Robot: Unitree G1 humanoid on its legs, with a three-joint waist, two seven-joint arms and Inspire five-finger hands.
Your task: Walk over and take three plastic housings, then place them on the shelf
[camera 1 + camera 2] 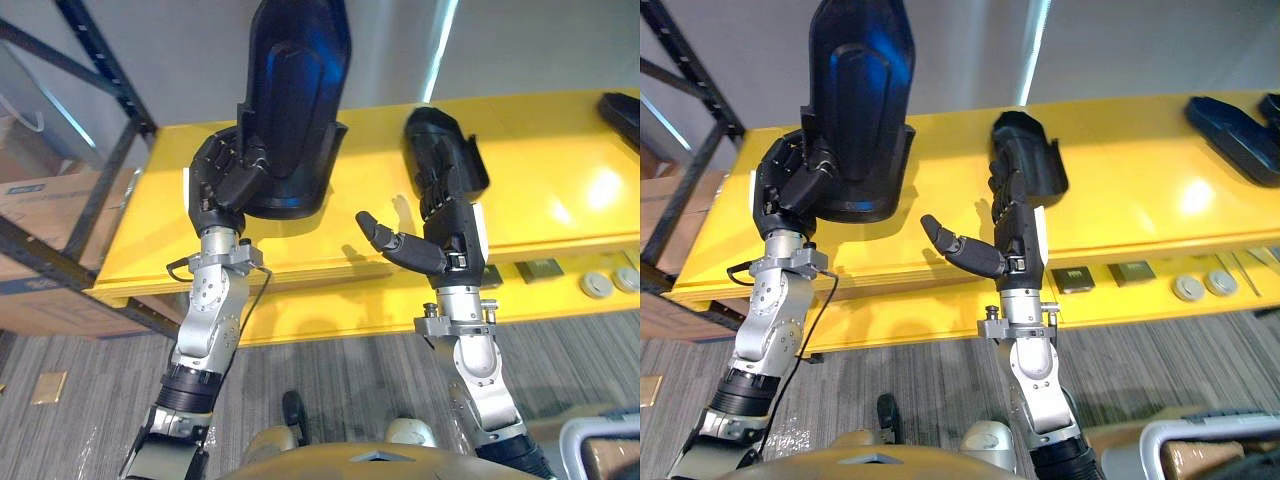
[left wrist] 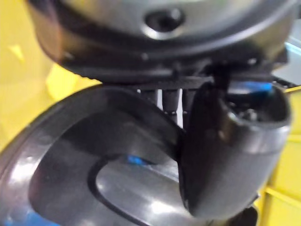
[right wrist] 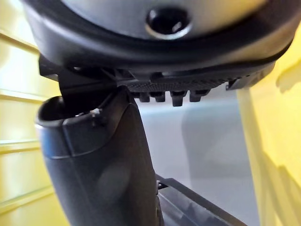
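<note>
My left hand (image 1: pixel 225 180) is shut on the lower rim of a large black plastic housing (image 1: pixel 295 100), which it holds upright over the yellow shelf (image 1: pixel 560 180). In the left wrist view the thumb (image 2: pixel 225 155) presses on the housing's glossy inner wall (image 2: pixel 117 165). A second black housing (image 1: pixel 445 140) lies on the shelf to the right. My right hand (image 1: pixel 455 235) is open at its near end, with straight fingers reaching onto it and the thumb (image 3: pixel 103 165) sticking out sideways. A third housing (image 1: pixel 1230 125) lies at the shelf's far right.
A black rack post (image 1: pixel 100 70) and cardboard boxes (image 1: pixel 40 190) stand at the left. Below the shelf's front edge, at the right, lie small square plates (image 1: pixel 540 268) and round discs (image 1: pixel 598 285). A bin's rim (image 1: pixel 600 440) shows at the bottom right.
</note>
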